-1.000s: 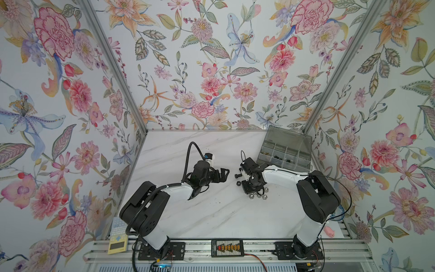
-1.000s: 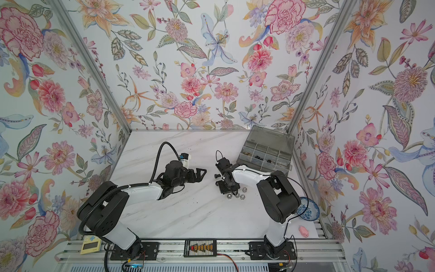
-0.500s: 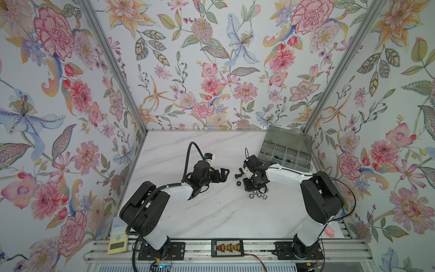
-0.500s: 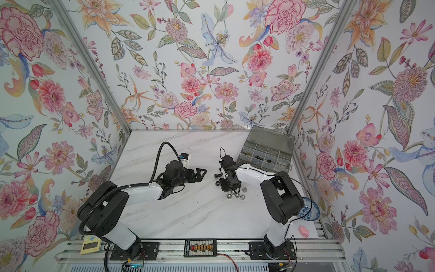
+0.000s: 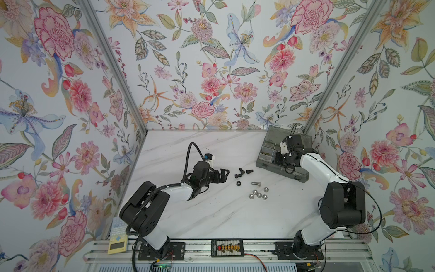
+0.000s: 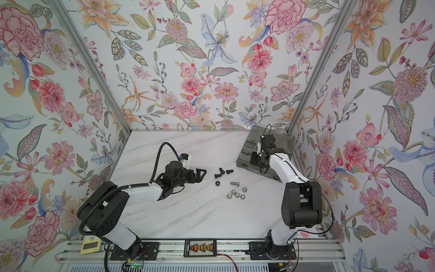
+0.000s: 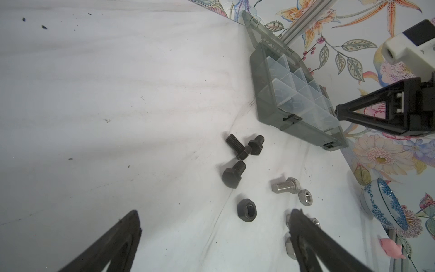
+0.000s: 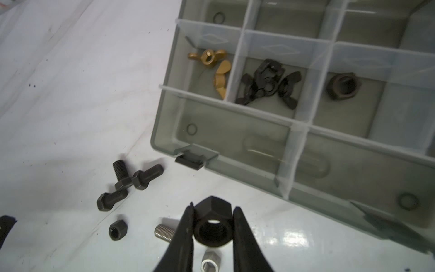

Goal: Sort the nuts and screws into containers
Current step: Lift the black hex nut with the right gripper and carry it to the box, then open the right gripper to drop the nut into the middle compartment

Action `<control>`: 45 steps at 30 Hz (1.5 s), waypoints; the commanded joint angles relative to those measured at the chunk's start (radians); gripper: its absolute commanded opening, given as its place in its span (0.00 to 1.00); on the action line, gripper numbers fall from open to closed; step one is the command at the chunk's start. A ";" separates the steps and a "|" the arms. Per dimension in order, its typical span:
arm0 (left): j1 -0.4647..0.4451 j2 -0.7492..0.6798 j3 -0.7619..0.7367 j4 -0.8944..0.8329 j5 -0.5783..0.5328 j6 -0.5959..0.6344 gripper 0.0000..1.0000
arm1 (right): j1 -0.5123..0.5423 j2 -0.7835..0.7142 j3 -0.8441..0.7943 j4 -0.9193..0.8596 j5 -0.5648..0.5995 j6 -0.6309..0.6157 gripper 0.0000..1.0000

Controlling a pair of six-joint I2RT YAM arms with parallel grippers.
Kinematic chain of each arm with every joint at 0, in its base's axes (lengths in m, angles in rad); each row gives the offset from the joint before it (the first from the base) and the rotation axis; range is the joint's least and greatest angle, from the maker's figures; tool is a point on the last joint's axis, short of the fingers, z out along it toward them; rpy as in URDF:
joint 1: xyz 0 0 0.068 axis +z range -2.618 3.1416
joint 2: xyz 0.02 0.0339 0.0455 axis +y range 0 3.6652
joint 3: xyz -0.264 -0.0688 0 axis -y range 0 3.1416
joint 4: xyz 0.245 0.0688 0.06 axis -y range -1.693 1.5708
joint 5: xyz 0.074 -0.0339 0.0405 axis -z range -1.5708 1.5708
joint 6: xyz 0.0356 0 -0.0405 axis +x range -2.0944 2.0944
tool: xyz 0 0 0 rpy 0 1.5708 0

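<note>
My right gripper [image 8: 213, 226] has its two black fingers clamped on a black hexagonal steel nut [image 8: 212, 225], one finger pressed against each side of it, and in both top views that gripper sits over the near-left part of the translucent smoky-grey plastic organiser box [image 5: 266, 162] at the back right of the white marbled table [image 5: 211, 216]. Through the right wrist camera I see the box's clear dividers, with two brass wing nuts [image 8: 213, 67] in one compartment, a tangle of black wing nuts [image 8: 268, 84] in the one beside it, and a single large black hex nut [image 8: 341, 86] in the next along (the compartments nearer the latch look bare apart from moulded marks). My left gripper [image 7: 215, 226] rests low over the table with its fingers spread wide apart and nothing between them. Ahead of it lie three small black hex-head bolts [image 7: 242, 150], two of them touching at the heads and the third just beside them, then a loose black hex nut [image 7: 246, 209], a silver hex-head bolt [image 7: 284, 186] lying on its side, and a cluster of shiny silver nuts [image 5: 258, 195] near that bolt. A blue-and-white patterned bowl [image 7: 381, 207] shows at the table's edge in the left wrist view.
</note>
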State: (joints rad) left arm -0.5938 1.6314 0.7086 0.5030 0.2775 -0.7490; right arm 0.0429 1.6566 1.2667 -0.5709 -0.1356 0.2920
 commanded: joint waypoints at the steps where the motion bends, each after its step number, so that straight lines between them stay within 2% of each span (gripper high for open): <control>1: 0.009 -0.031 -0.014 0.021 0.000 -0.004 0.99 | -0.064 0.065 0.063 -0.006 0.034 0.030 0.03; 8: 0.011 -0.038 -0.016 0.021 -0.002 -0.004 0.99 | -0.158 0.207 0.182 -0.008 0.023 0.049 0.03; 16: 0.012 -0.044 -0.012 0.011 -0.007 -0.003 0.99 | -0.192 0.324 0.294 -0.010 0.046 0.040 0.03; 19: 0.011 -0.049 -0.015 0.010 -0.010 -0.003 0.99 | -0.200 0.353 0.317 -0.010 0.049 0.038 0.04; 22: 0.012 -0.051 -0.017 0.010 -0.016 -0.004 0.99 | -0.201 0.377 0.332 -0.010 0.047 0.036 0.10; 30: 0.013 -0.048 -0.020 0.016 -0.017 -0.008 0.99 | -0.203 0.406 0.364 -0.015 0.042 0.032 0.17; 33: 0.014 -0.051 -0.020 0.015 -0.017 -0.007 0.99 | -0.204 0.413 0.375 -0.025 0.042 0.026 0.25; 38: 0.013 -0.051 -0.020 0.015 -0.016 -0.006 0.99 | -0.209 0.410 0.381 -0.037 0.023 0.015 0.30; 45: 0.015 -0.057 -0.024 0.016 -0.018 -0.006 1.00 | -0.212 0.375 0.357 -0.038 -0.001 0.006 0.32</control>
State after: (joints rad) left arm -0.5892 1.6024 0.7002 0.5030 0.2768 -0.7490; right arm -0.1608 2.0468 1.6230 -0.5838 -0.1211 0.3134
